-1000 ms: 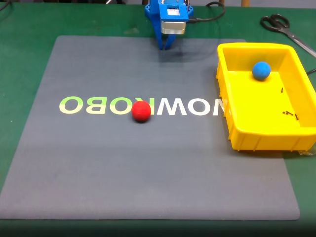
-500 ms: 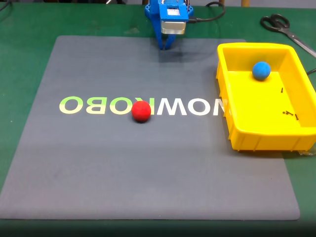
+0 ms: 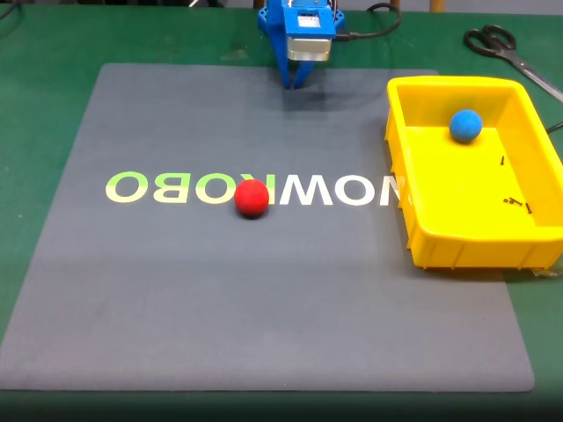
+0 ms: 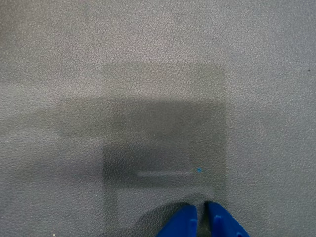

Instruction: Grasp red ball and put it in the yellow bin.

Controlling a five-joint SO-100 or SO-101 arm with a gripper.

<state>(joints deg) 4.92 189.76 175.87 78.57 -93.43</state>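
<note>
The red ball [image 3: 252,198] rests on the grey mat [image 3: 176,290], on the pale lettering near its middle. The yellow bin [image 3: 413,220] sits at the mat's right edge with a blue ball [image 3: 465,126] in its far part. My blue gripper [image 3: 296,83] hangs at the mat's far edge, well behind the red ball and left of the bin. In the wrist view its two blue fingertips [image 4: 185,224] nearly touch over bare mat, so the gripper [image 4: 200,217] is shut and holds nothing.
Black scissors [image 3: 506,48] lie on the green table at the far right behind the bin. A few small dark screws [image 3: 517,204] lie in the bin's near right part. A black cable [image 3: 374,31] runs from beside the gripper.
</note>
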